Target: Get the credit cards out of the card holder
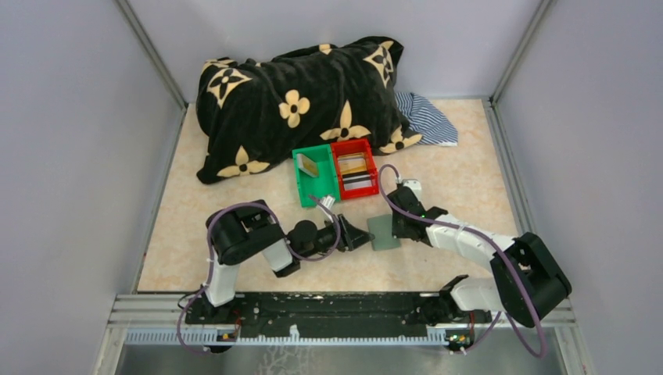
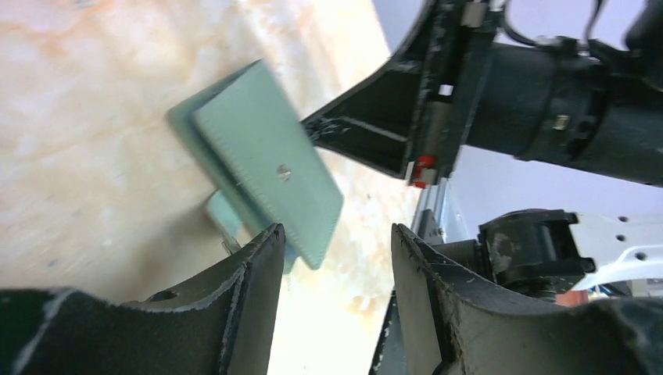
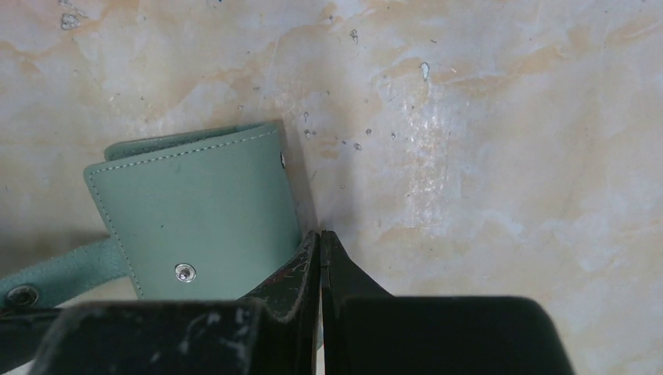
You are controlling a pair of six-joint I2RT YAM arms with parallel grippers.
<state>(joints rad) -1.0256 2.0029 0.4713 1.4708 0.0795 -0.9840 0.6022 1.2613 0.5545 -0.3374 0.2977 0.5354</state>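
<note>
The left gripper (image 2: 336, 242) stands half-wide, empty, facing the folded card holder (image 1: 383, 232) mid-surface. The right gripper (image 3: 321, 238) is pinched closed at its edge. Farther back, credit cards (image 1: 353, 163) lie in the green bin (image 1: 301, 187) and red bin (image 1: 370, 164). Whether the holder has more inside, I cannot tell.

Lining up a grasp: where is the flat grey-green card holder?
In the top view, the card holder sits on the table between the left gripper and right gripper, nearer than the red plastic bin.
</note>
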